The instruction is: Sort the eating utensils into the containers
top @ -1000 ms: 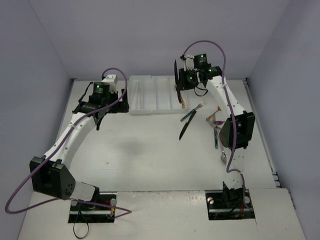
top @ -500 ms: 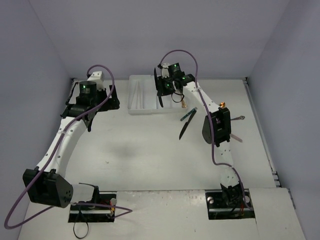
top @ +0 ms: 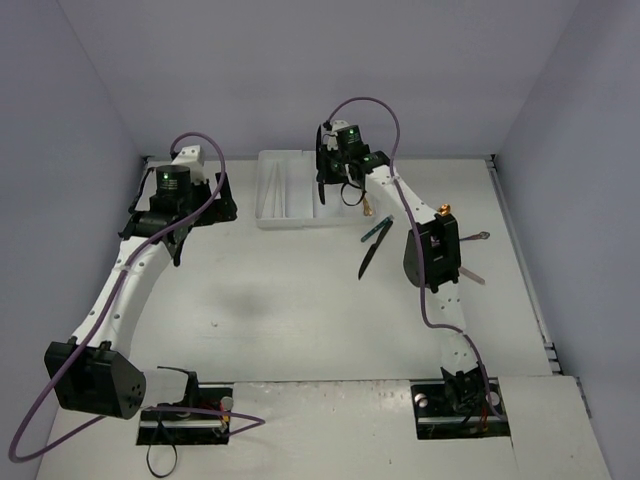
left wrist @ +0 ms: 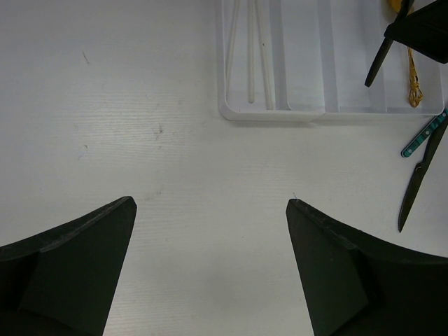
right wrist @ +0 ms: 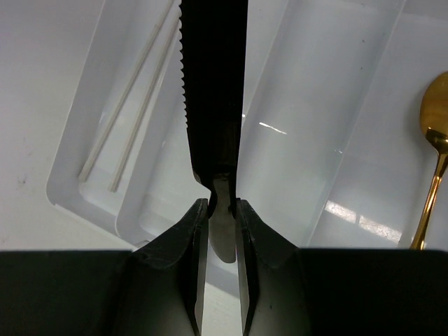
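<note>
The white tray [top: 290, 215] with long compartments stands at the table's back. My right gripper [right wrist: 222, 210] is shut on a black serrated knife [right wrist: 210, 91] and holds it above the tray's middle compartments [top: 322, 183]. A gold spoon [right wrist: 434, 140] lies in a compartment on the right. Two utensils lie on the table just in front of the tray: another black knife [top: 370, 260] and a teal-handled piece [top: 378, 230]. My left gripper [left wrist: 210, 203] hangs open over bare table left of the tray, holding nothing.
Three thin white sticks [left wrist: 255, 56] lie in the tray's leftmost compartment. Two more utensils [top: 478, 237] lie on the table beyond the right arm's elbow. Walls close the table at the back and both sides.
My right arm has swung left with the black knife, from the tray's right end to above its middle. My left arm has drawn back to the left, away from the tray.
</note>
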Controlling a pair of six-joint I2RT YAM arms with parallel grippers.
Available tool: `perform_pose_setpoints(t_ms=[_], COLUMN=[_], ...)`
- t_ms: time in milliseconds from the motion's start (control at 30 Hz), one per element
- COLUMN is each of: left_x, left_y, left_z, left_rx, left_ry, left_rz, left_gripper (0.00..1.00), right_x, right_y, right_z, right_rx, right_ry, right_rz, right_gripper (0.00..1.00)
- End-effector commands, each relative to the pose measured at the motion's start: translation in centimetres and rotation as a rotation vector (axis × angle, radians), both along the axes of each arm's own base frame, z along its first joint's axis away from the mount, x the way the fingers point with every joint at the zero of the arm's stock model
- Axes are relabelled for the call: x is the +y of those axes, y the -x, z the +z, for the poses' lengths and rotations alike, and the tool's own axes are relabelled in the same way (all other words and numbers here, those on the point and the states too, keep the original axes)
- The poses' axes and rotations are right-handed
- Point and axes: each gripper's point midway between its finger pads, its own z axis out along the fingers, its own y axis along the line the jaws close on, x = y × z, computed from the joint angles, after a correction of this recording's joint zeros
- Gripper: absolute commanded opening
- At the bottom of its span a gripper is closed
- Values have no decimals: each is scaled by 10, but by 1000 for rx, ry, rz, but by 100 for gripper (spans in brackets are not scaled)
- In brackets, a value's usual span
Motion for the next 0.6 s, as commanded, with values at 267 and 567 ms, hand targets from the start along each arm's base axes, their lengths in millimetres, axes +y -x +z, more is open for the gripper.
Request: perform_pose_setpoints(t_ms=[267,567], left_x=[1,2], left_y=[-5,-4], left_z=[22,19], left_rx=[-67,-63], left_ry=[38,38], left_rz=[15,19], left_gripper=[88,88], right_x=[0,5], right_y=[-1,7], right_z=[-27,-15], right_rx=[47,50], right_ry=[-44,-72], right_rz=[-42,-6], right_gripper=[0,41])
